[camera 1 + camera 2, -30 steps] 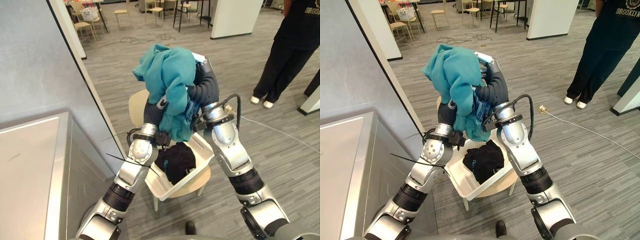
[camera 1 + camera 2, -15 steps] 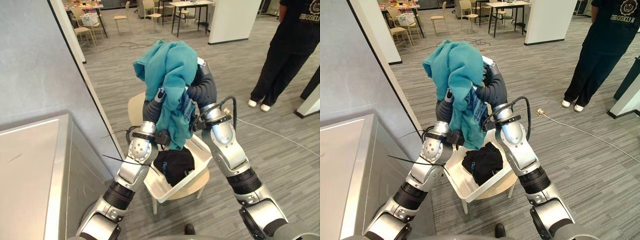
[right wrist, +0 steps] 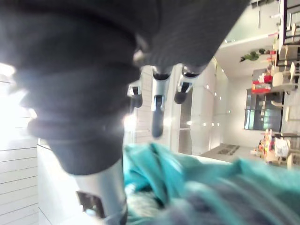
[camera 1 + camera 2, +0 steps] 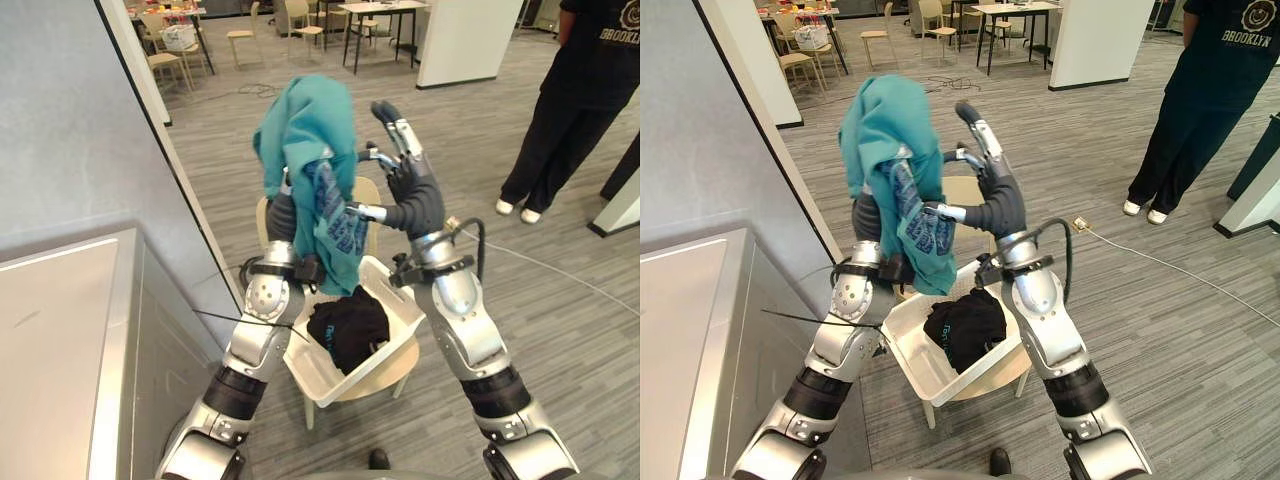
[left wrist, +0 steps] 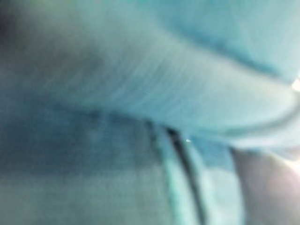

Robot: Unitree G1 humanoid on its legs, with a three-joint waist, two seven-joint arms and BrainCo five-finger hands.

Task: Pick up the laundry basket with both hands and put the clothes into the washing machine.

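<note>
Clearly, the teal garment [image 4: 312, 130] is up in the air, draped over the raised left hand [image 4: 282, 208] and hanging down along that forearm. Its lower edge is just above the laundry basket [image 4: 312, 372]. Little of the left hand shows beneath the cloth except its dark ribbed cover, so I cannot tell whether it grips the garment (its own wrist view shows teal fabric pressed close).

The right hand [image 4: 408, 182] is raised beside the garment, on the robot's right of it, and is spread open. Its fingers [image 4: 396, 128] slant up and forward and touch nothing. The thumb reaches sideways toward the hanging cloth and ends at or just short of its patterned inner side; I cannot make out contact. In the right wrist view the straight, dark-tipped fingers stand clear of the teal cloth.

The white basket sits on the seat of a pale wooden chair [image 4: 398, 368], between the two forearms, with both hands well above it. A black garment [image 4: 350, 322] lies bunched inside it. The grey-topped washing machine [image 4: 60, 330] stands at the robot's left, close to the left elbow. A person [image 4: 585, 90] in dark clothes and white shoes stands on the grey plank floor [image 4: 560, 300], well apart at the right.
</note>
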